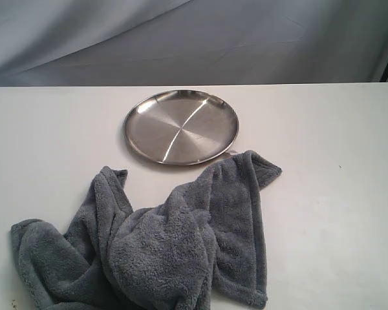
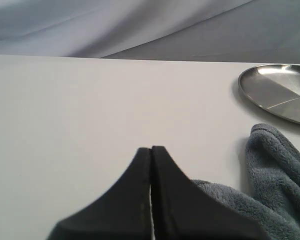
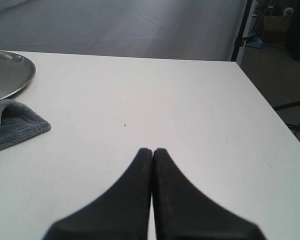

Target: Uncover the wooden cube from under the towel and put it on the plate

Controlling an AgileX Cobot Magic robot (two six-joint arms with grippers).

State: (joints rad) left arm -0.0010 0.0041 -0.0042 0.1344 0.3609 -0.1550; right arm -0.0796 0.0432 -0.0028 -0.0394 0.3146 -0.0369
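A blue-grey fleece towel lies bunched on the white table, near the front. Just behind it rests the round steel plate, with nothing on it. The wooden cube is hidden; no part of it shows in any view. Neither arm appears in the exterior view. My left gripper is shut with nothing in it, over bare table beside the towel, with the plate farther off. My right gripper is shut and empty too, with a towel corner and the plate's rim off to one side.
The white table runs back to a grey draped backdrop. Its far right corner and edge show in the right wrist view, with floor and a dark stand beyond.
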